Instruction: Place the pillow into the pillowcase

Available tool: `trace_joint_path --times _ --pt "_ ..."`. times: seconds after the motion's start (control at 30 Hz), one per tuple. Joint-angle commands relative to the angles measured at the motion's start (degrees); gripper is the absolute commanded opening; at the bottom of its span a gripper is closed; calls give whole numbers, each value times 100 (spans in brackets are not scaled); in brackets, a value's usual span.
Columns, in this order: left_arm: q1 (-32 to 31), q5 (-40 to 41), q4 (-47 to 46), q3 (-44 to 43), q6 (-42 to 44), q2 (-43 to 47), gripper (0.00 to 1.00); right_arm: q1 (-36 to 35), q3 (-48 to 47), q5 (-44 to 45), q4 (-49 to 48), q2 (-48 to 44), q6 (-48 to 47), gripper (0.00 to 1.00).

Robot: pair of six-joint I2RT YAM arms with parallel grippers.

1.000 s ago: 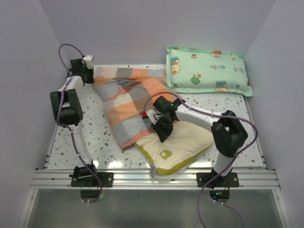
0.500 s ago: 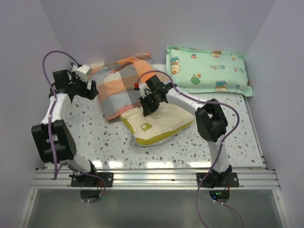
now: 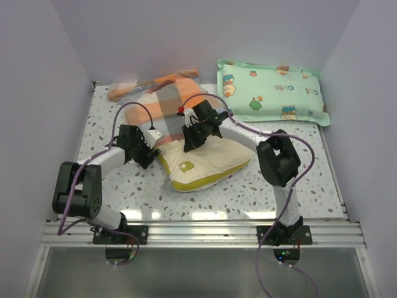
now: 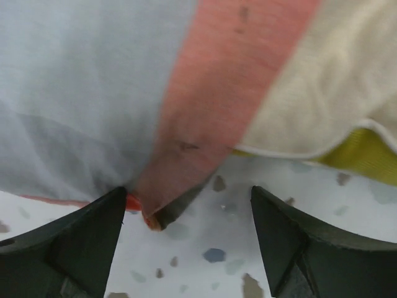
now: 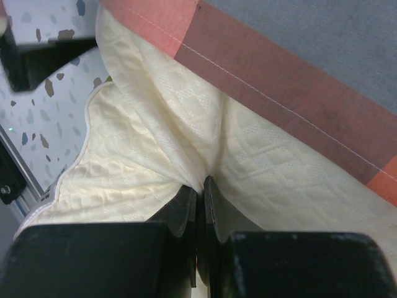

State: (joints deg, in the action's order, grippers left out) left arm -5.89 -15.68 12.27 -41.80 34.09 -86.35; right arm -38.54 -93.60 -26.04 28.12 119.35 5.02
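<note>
The cream-yellow quilted pillow (image 3: pixel 211 162) lies mid-table, its far end tucked under the edge of the plaid pillowcase (image 3: pixel 155 102). My right gripper (image 3: pixel 189 141) is shut on a pinch of the pillow's fabric (image 5: pixel 142 155), just below the pillowcase's hem (image 5: pixel 279 81). My left gripper (image 3: pixel 154 148) is low over the table and open. The pillowcase's near corner (image 4: pixel 186 136) lies between its fingers (image 4: pixel 74 248), close to the left one. The pillow's yellow edge (image 4: pixel 366 152) shows at the right of the left wrist view.
A mint-green cartoon-print pillow (image 3: pixel 270 92) leans at the back right. Purple walls close in the speckled table (image 3: pixel 111 186) on three sides. An aluminium rail (image 3: pixel 198 233) runs along the near edge by the arm bases.
My left gripper let go of the pillowcase, opened and swung from the back left down to the case's near corner. The right gripper carried the pillow back to the case's edge.
</note>
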Motion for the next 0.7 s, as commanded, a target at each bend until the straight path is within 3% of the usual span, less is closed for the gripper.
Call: trace_joint_path --times 0.0,0.07,0.13,0.23,0.27,0.3,0.53,0.6,0.67 --pt "-17 1278 -1060 -179 -121 -110 83 14 192 -349 -307 -579 263 0" --pt "-17 1305 -1104 -171 -113 -14 67 22 307 -331 -351 -675 289 0" --pt "-17 1156 -1043 -66 -8 223 58 49 500 -323 -491 -746 333 0" --pt "-17 883 -841 -12 54 425 26 66 650 -366 -737 -782 509 0" --pt "-17 674 -632 -30 46 469 4 75 650 -384 -807 -782 622 0" --pt "-17 489 -464 -73 54 530 0 84 676 -393 -947 -756 693 0" --pt "-210 -2489 2276 -1029 1299 971 0 84 598 -200 -2063 -720 1887 0" --pt "-342 -3079 3410 -1382 1556 909 0 84 641 300 -2589 -825 2378 0" --pt "-439 -3553 4316 -1865 1899 874 0 110 284 808 -2349 -826 2652 0"
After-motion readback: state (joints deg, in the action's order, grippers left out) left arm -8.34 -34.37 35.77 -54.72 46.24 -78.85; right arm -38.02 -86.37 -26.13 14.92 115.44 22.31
